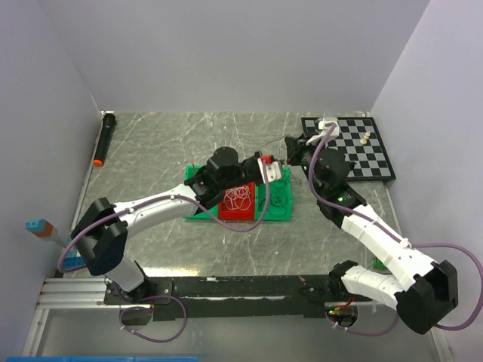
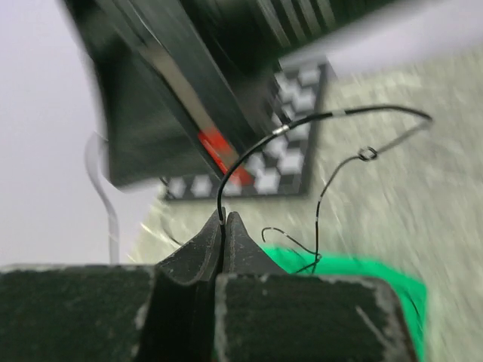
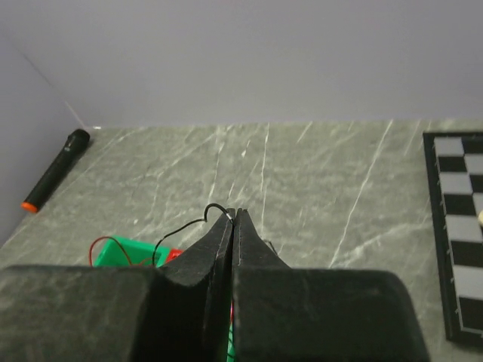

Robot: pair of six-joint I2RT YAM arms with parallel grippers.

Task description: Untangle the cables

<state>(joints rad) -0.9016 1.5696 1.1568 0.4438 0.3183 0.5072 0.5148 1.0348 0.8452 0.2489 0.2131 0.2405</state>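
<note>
1. Cables (image 1: 240,197): white loops on red board (image 1: 226,213), black strands on green board (image 1: 285,213), mid-tabletop (image 1: 151,151).
2. Left gripper (image 2: 223,220): at 2 o'clock of the boards, pinched tight on a black cable (image 2: 302,121).
3. Right gripper (image 3: 234,213): at 1 o'clock, likewise clamped on black cable.

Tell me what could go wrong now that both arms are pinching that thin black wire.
1. The black wire is pinched only at the tips of the left jaws and right jaws; pulling apart may make it slip or snap.
2. Its loose strands trail down to the green tray; they could snag the white cables and drag them out.
3. The right arm works beside the chessboard; a swing could knock its pieces.
</note>
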